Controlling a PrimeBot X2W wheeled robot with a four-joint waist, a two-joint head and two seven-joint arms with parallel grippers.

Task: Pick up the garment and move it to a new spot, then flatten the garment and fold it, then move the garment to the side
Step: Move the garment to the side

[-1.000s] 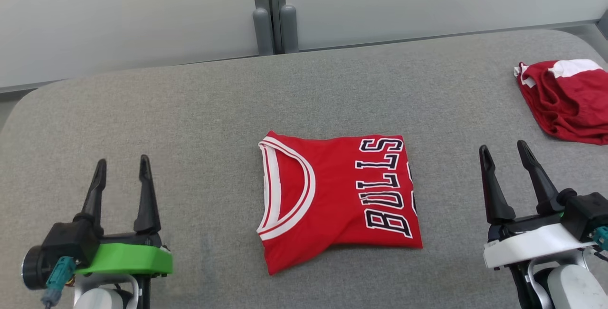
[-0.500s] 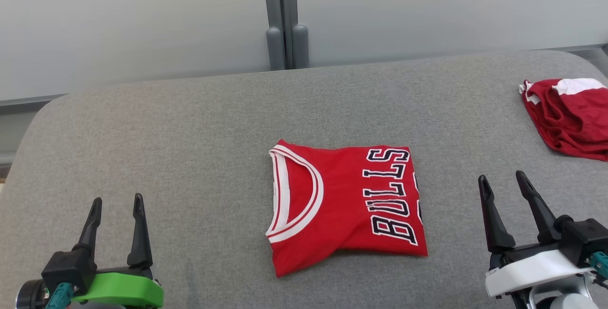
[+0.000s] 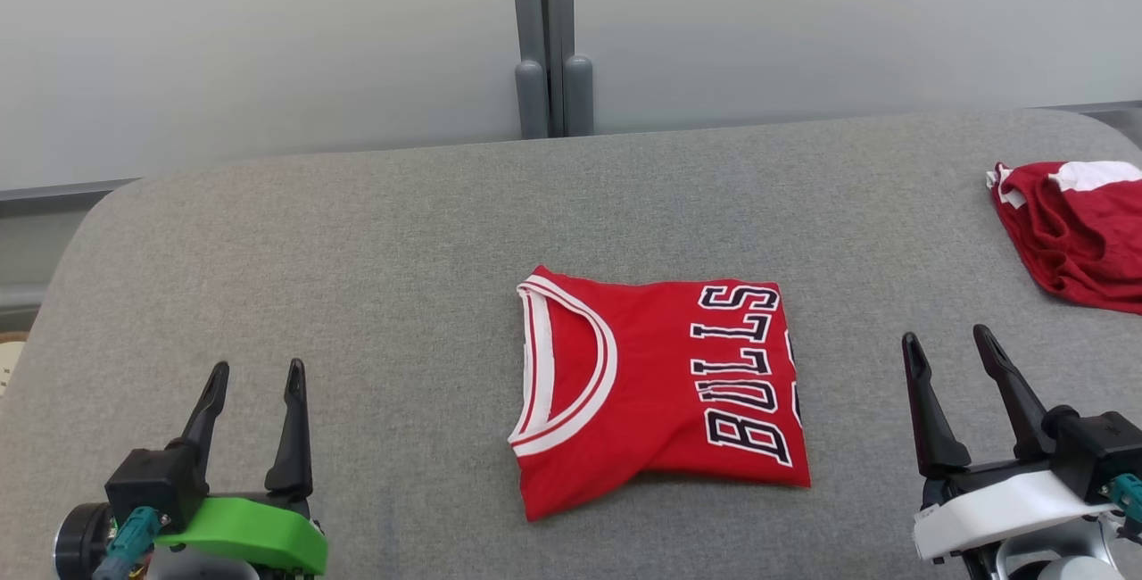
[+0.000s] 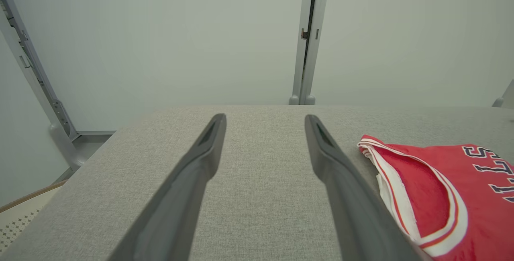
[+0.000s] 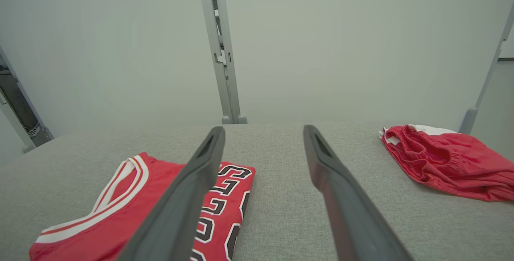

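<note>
The garment is a red jersey with white trim and dark lettering, lying folded in the middle of the grey padded table. My left gripper stands open near the front left, well apart from the jersey, with nothing between its fingers. My right gripper stands open at the front right, a short way off the jersey's lettered edge. In the left wrist view the open left gripper has the jersey to its right. The right wrist view has the open right gripper just right of the jersey.
A crumpled pair of red shorts with a white band lies at the table's far right edge, also in the right wrist view as red shorts. A grey post and pale wall panels stand behind the table.
The head camera has tilted up, so the whole picture has shifted down. Both open grippers have drawn back a little toward the near edge. The jersey has not moved.
</note>
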